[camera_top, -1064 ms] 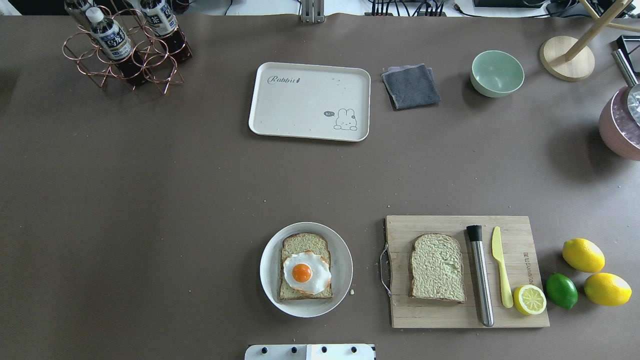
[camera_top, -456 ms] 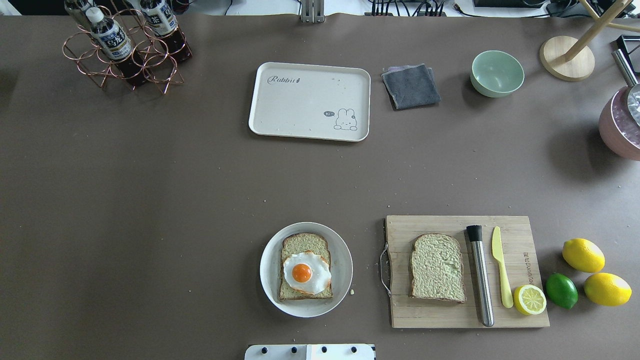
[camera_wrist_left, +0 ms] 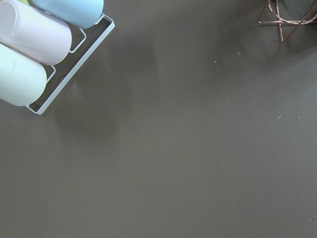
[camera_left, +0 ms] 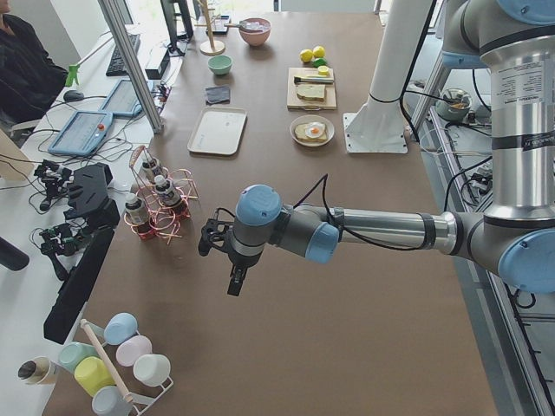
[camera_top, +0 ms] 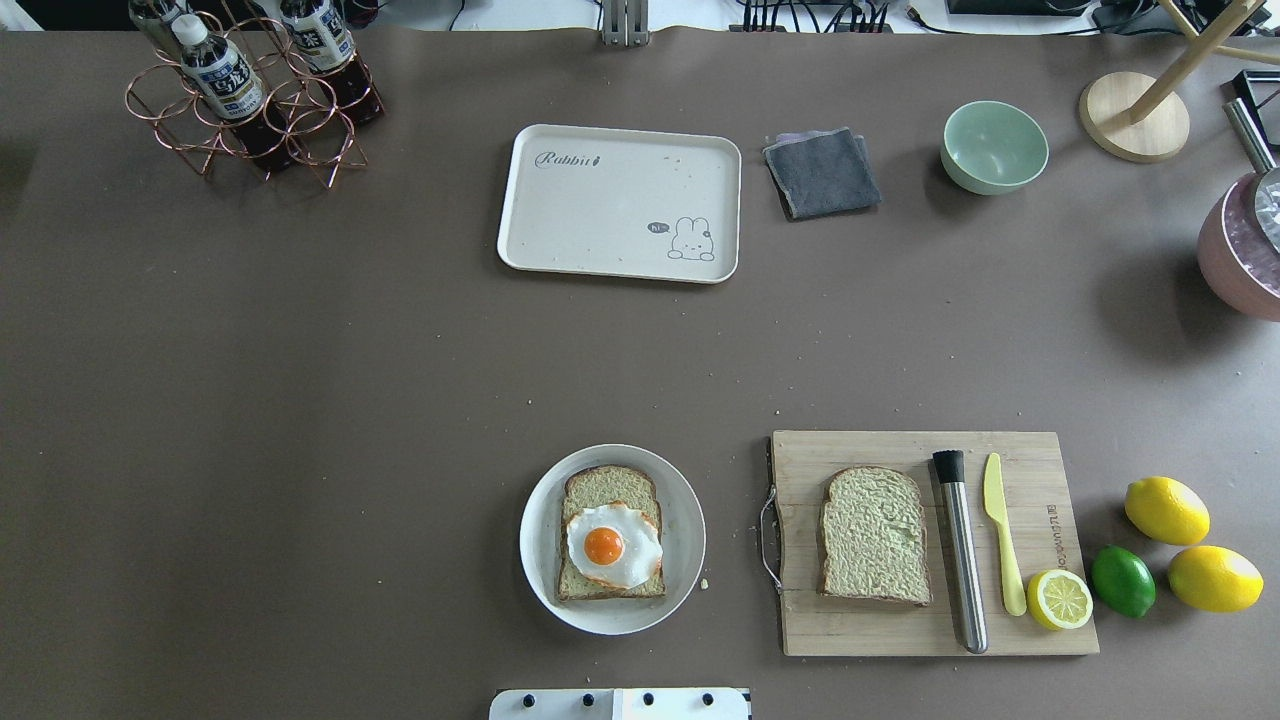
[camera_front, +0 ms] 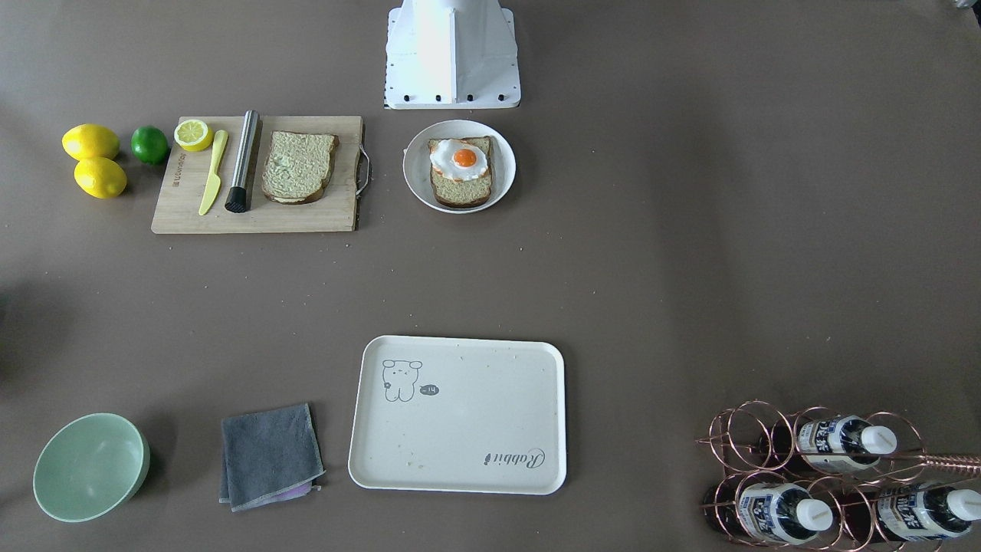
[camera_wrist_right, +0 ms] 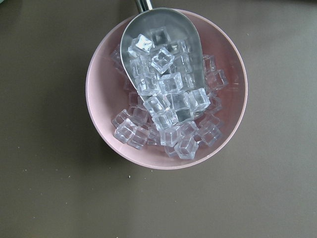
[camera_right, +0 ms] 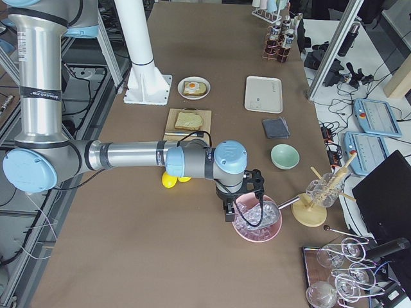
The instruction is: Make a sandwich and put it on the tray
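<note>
One bread slice [camera_top: 608, 492] lies on a round white plate [camera_top: 684, 540] with the fried egg [camera_top: 613, 545] on top of it. It also shows in the front-facing view [camera_front: 460, 184]. The second bread slice [camera_top: 873, 535] lies bare on the bamboo cutting board [camera_top: 860, 630]. The cream tray [camera_top: 600, 215] sits bare at the table's far middle. My left gripper [camera_left: 227, 260] hovers far off by the bottle rack. My right gripper [camera_right: 241, 196] hovers over the pink ice bowl. They show only in the side views, and both are open.
On the board lie a steel muddler [camera_top: 961, 550], a yellow knife [camera_top: 1002, 535] and a half lemon [camera_top: 1059, 599]. Lemons [camera_top: 1166, 510] and a lime [camera_top: 1122, 580] lie beside it. A grey cloth [camera_top: 822, 172], a green bowl [camera_top: 994, 146], a pink ice bowl [camera_wrist_right: 166, 89] and a bottle rack [camera_top: 250, 95] line the far side.
</note>
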